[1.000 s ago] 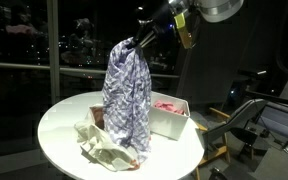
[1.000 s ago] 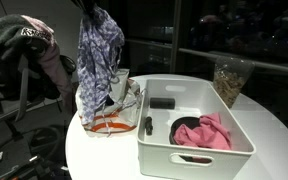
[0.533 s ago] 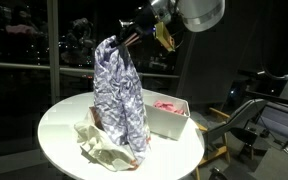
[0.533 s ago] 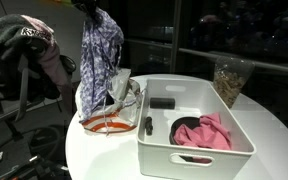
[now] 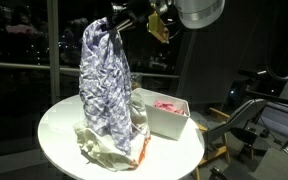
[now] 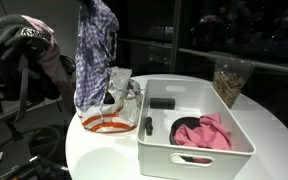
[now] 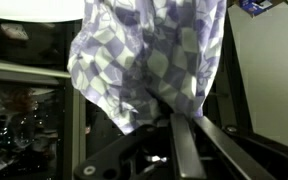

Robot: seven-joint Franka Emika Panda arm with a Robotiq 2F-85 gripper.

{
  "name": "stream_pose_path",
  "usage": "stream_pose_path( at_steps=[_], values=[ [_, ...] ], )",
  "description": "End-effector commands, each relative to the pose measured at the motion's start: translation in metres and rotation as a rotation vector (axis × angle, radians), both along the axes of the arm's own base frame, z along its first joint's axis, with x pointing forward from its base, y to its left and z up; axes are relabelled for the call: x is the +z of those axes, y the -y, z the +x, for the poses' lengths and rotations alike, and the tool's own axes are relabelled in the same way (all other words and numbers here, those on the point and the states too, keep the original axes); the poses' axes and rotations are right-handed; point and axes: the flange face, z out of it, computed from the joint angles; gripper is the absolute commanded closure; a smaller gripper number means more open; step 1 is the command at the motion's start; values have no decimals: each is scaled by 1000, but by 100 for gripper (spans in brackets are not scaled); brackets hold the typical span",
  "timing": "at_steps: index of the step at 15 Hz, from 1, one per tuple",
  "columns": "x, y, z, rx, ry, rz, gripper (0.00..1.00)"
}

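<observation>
In the wrist view, the fingers [image 7: 184, 145] are clamped on the top of a purple-and-white checked cloth [image 7: 149, 65]. Over the last second it has risen and swung sideways. It now hangs almost free above a crumpled cream plastic bag on the round counter [image 5: 56, 130], farther from the white bin [image 5: 170, 125] behind.

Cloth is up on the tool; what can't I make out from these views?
- Tips of the tool: in the wrist view, the cloth drapes over them.
- Lower end of the cloth: in an exterior view it overlaps the pile; cannot tell if they touch.
- Two dark items in the bin: too small to name.
</observation>
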Motion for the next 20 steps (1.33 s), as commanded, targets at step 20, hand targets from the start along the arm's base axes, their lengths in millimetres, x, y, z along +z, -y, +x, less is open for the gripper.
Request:
stream_pose_path(
  at_steps=[20],
  values=[
    [-125,120,25,-70,-97,-127,99]
  ],
)
